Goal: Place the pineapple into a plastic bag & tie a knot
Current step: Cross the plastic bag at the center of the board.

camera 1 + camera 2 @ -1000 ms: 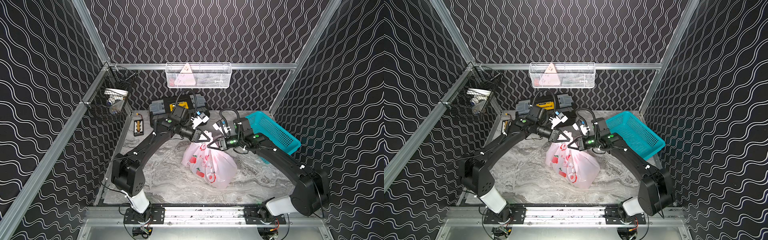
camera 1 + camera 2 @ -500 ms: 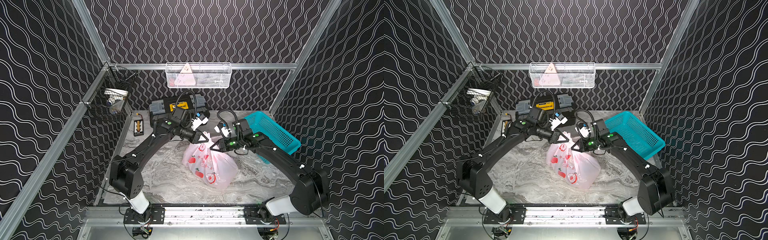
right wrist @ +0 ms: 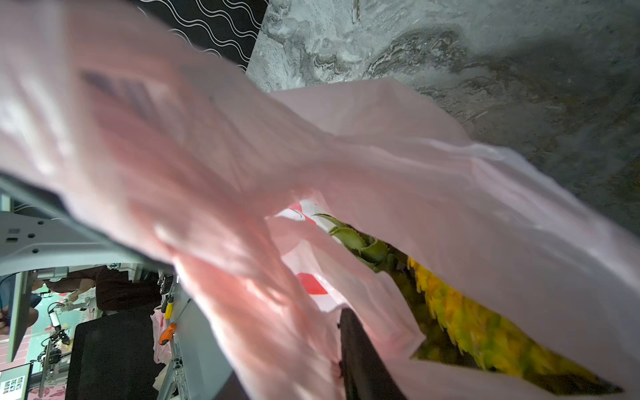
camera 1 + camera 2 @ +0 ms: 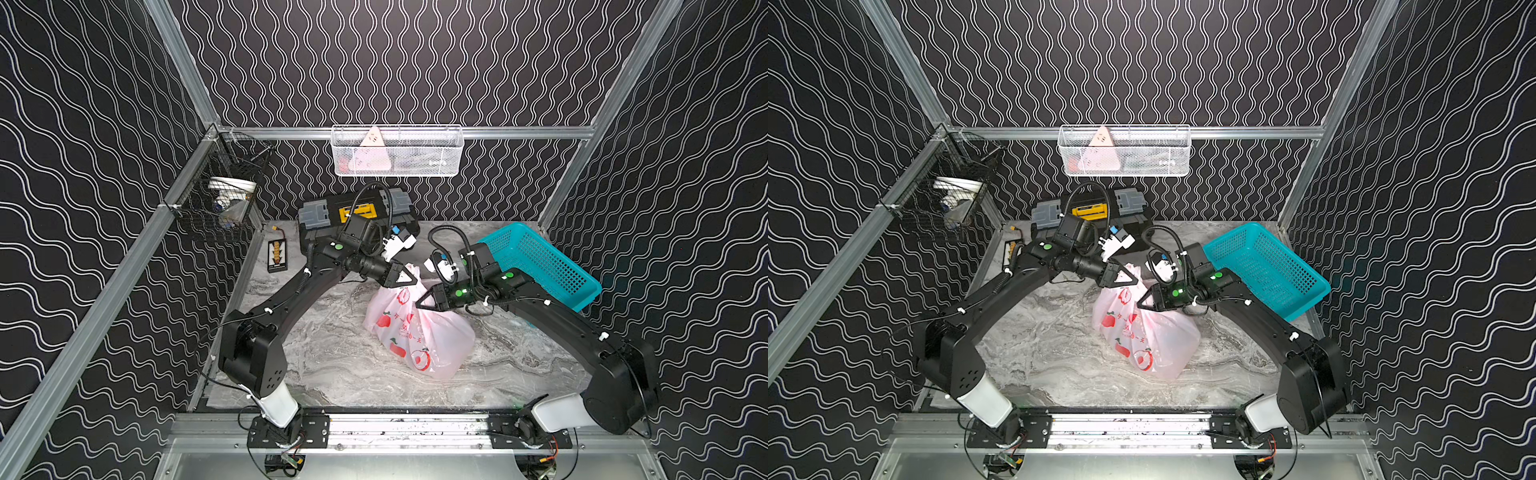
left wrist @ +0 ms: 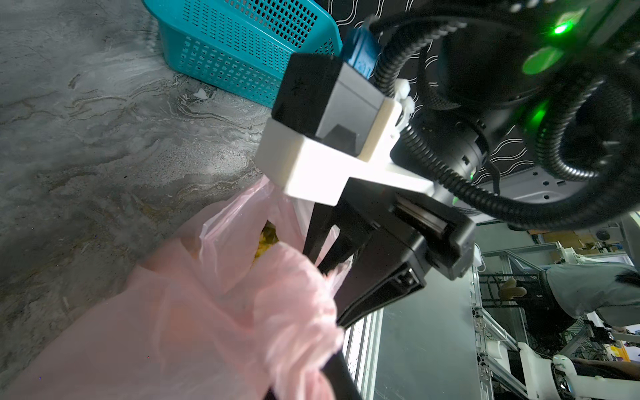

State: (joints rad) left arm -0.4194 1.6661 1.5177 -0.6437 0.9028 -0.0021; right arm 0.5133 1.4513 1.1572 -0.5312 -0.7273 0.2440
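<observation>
Centrally on the counter [image 4: 332, 361] lies the plastic bag [image 4: 422, 338], pineapple [image 3: 467, 322] inside (yellow showing through its mouth). At the bag's twelve o'clock the left pincer [image 4: 409, 280] is clamped on its bunched top; the right pincer [image 5: 314, 261], reaching in from two o'clock, stands narrowly parted.

Both top views look steeply down from high at the front of the cell toward the back wall [image 4: 415, 75] — far enough off that the whole desk [image 4: 332, 357] fits, with the bag [image 4: 419, 332] just below centre frame. They share nearly everything, shifted slightly sideways; the basket [image 4: 1266, 266] shows at centre right in both top views. The left wrist camera sits close over the bag, facing the right pincer [image 5: 313, 259], with basket and desk beyond. The right wrist camera is nearer still — blurred pink film fills most of its frame, with the pineapple [image 3: 467, 318] and desk behind.
</observation>
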